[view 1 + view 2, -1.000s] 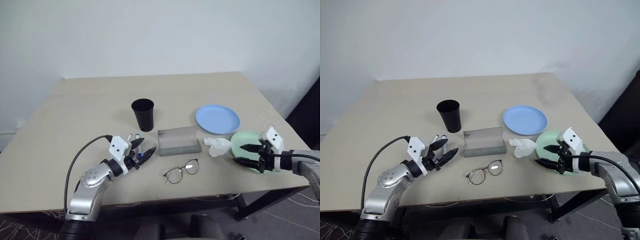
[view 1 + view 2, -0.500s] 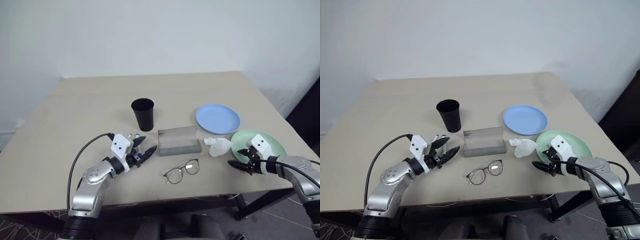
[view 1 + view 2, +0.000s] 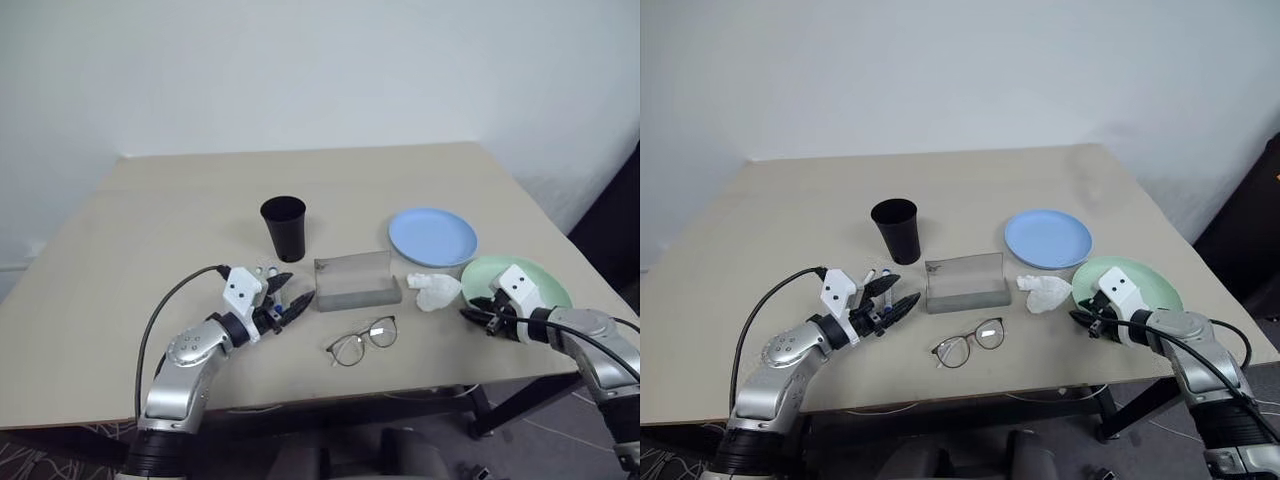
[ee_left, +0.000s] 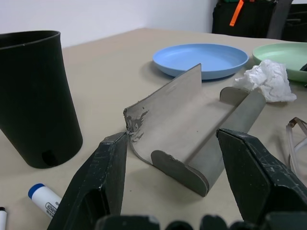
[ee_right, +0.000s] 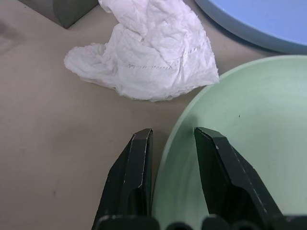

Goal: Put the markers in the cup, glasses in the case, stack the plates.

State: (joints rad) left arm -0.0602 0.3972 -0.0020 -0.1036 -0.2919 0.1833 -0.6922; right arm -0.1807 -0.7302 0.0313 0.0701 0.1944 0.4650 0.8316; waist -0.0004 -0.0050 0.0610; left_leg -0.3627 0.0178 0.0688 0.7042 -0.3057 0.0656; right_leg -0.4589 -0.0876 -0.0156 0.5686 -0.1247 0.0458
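The right gripper straddled the rim of the pale green plate, one finger under or outside the rim and one over the plate's inner face, the jaws partly drawn in and not yet visibly clamped. The plate lay at the table's right edge near the front, with the light blue plate just behind it and the crumpled tissue just beside its rim.

To do this step well, the jaws should close fully on the rim before any lift. The plate should then be raised level, carried clear of the tissue, and set down centred on the blue plate.

The left gripper hung spread wide and empty over the markers near the front edge, facing the open case. The cup stood behind them. The glasses lay in front of the case.

Compared with one second earlier, the right gripper had dropped from above the green plate to its near rim, and its jaws had narrowed. The left gripper had stayed put and wide.
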